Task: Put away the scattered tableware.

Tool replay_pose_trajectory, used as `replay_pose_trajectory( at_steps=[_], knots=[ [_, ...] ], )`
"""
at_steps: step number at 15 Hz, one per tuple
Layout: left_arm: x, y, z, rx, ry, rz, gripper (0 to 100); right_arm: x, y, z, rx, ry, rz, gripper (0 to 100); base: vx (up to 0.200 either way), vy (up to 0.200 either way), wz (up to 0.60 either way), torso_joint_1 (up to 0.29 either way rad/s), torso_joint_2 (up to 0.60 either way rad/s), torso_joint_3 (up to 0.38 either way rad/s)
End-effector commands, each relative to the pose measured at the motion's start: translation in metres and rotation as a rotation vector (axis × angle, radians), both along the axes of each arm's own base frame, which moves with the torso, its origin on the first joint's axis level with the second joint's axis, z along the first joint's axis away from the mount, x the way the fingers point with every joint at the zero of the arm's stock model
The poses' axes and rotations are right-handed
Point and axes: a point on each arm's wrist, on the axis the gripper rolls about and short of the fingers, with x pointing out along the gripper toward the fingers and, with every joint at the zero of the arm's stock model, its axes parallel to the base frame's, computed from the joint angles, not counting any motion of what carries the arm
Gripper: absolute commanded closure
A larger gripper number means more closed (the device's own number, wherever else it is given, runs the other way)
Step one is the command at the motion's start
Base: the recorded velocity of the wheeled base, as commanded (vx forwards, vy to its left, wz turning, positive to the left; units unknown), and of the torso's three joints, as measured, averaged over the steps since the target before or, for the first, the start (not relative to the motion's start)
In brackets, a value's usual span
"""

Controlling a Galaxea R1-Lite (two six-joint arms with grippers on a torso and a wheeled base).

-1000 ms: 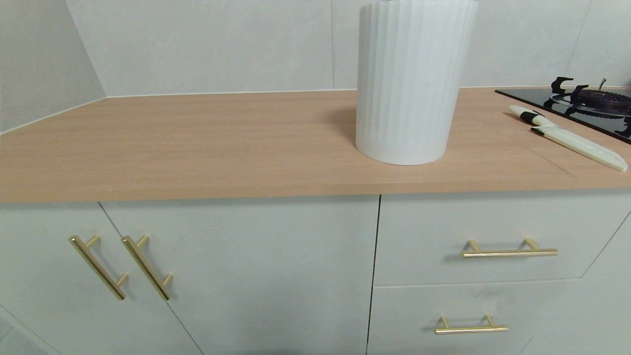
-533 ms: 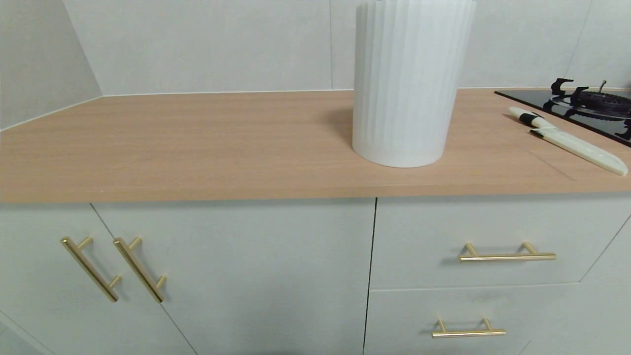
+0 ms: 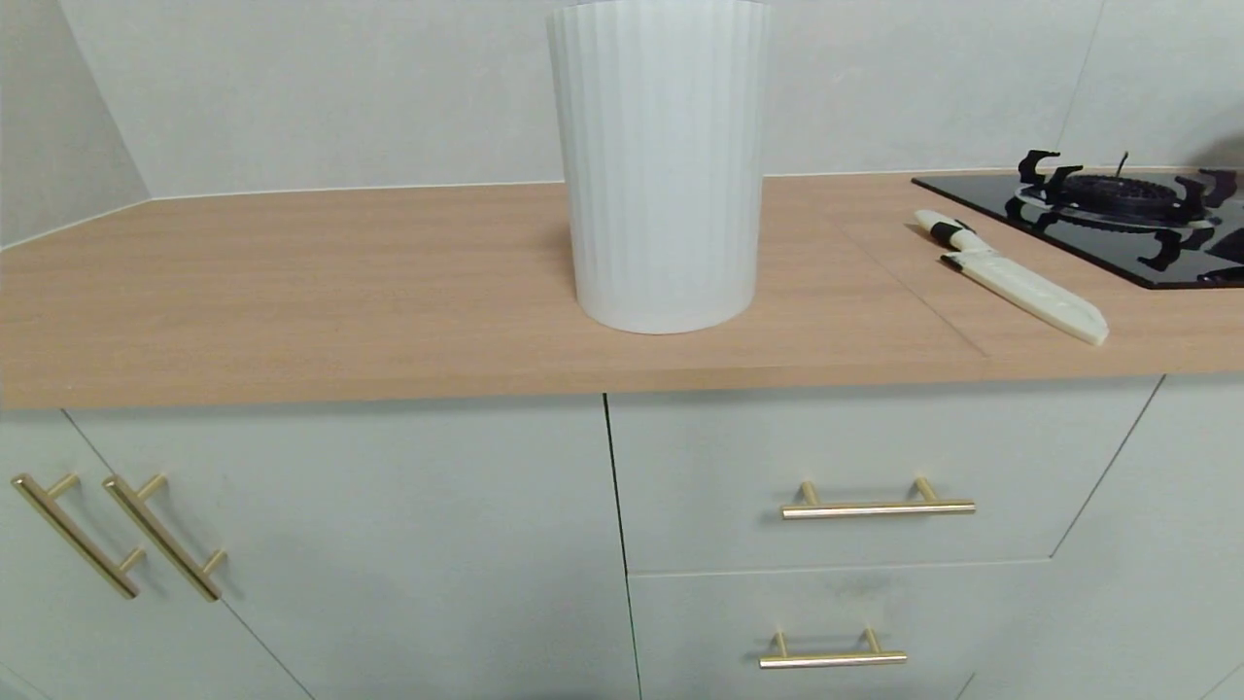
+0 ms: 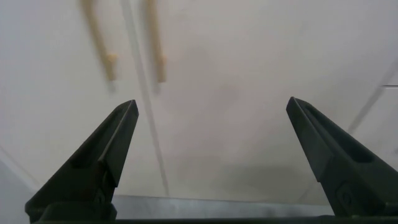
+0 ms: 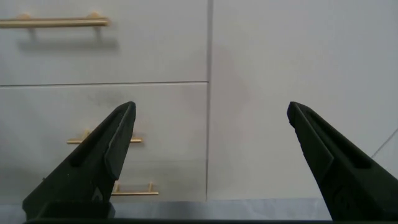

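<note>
Head view, dial centred on the ribbed white container (image 3: 661,175): it stands upright on the wooden countertop (image 3: 292,292), close to the front edge, top rim cut off by the frame. Knife (image 3: 1011,277) lies flat on the counter at 3 o'clock of the container, well apart from it. Pale blade, with a black-banded handle at the far end; blade tip points to about 4 o'clock, handle to 10 o'clock. Black gas hob (image 3: 1098,209) at 2 o'clock, just beyond the knife, not touching it. Below the counter are pale cabinet doors (image 3: 389,544) at 7 o'clock, carrying a pair of brass bar handles (image 3: 165,537). Two drawer fronts (image 3: 875,447) are stacked at 5 o'clock, each with a brass pull (image 3: 877,507). Left gripper (image 4: 211,102): both dark fingers spread wide, nothing between them, facing the cabinet doors with two brass handles (image 4: 155,40) beyond. Right gripper (image 5: 211,106): fingers likewise spread wide and empty, facing the drawer fronts and their brass pulls (image 5: 53,23). Both grippers are down at cabinet level, well apart from the knife and the container.
</note>
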Motion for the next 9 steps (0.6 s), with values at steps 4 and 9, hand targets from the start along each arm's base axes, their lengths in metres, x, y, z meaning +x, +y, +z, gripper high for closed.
replay_pose_trajectory(
  at_steps=[4,9],
  knots=[
    [0.0001,0.0,0.0,0.0,0.002,0.002,0,0.0001,0.0,0.0,-0.001,0.002,0.0,0,0.0,0.0,0.0,0.0,0.0,0.0],
    [0.0001,0.0,0.0,-0.002,0.001,0.002,0,0.0001,0.0,0.0,-0.001,0.002,0.0,0,0.0,0.0,0.0,0.0,0.0,0.0]
  ],
)
